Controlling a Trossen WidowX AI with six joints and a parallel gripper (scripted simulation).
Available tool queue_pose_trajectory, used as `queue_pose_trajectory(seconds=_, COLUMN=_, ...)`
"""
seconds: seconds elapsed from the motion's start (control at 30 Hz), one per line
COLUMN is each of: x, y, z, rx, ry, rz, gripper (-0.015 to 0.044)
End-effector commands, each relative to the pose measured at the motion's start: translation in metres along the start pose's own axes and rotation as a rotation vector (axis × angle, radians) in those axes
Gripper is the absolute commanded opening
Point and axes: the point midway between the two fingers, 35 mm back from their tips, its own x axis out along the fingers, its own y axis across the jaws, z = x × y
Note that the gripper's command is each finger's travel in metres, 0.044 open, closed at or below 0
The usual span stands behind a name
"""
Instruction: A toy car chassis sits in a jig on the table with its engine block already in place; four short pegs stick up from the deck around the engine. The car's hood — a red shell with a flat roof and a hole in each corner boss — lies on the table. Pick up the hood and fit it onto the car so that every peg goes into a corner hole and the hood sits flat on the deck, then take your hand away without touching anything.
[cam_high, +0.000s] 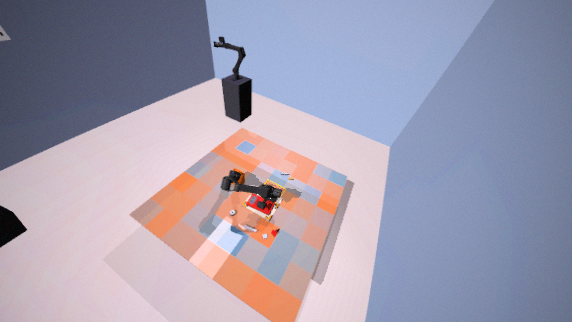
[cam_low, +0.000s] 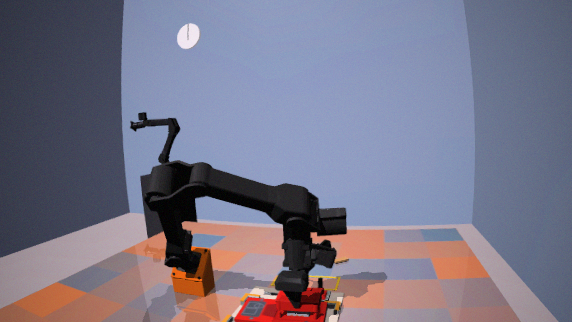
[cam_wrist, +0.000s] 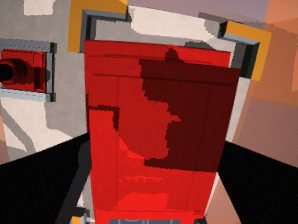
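Note:
The red hood (cam_low: 316, 299) (cam_wrist: 150, 95) has a flat roof, seen from above in the wrist view. My gripper (cam_low: 295, 299) (cam_wrist: 155, 142) is shut on it, one finger along each long side. The hood is low over the car chassis (cam_high: 250, 204) (cam_low: 270, 312), which sits in the pale jig (cam_low: 257, 291) (cam_wrist: 60, 120). Whether it touches the deck cannot be told. The engine block, the pegs and the corner holes are hidden under the hood and fingers. Orange-yellow corner brackets (cam_wrist: 102, 9) (cam_wrist: 264, 55) stand beyond the hood's far end.
A small red part (cam_wrist: 37, 70) with a black knob stands in a grey cradle left of the hood. A yellow outline (cam_low: 340, 283) lies behind the jig. A red piece (cam_high: 274, 232), a white ring (cam_high: 232, 212) and pale rods lie around it. My arm's base is orange (cam_low: 192, 286).

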Motion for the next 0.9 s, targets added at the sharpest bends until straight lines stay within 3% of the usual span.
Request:
queue_pose_trajectory(seconds=0.0, x=0.001, y=-0.001, z=0.0, rx=-0.006, ry=-0.001, rz=-0.004, gripper=0.0)
queue_pose_trajectory(seconds=0.87, x=0.011, y=-0.001, z=0.0, rx=-0.006, ry=-0.002, rz=-0.004, gripper=0.0)
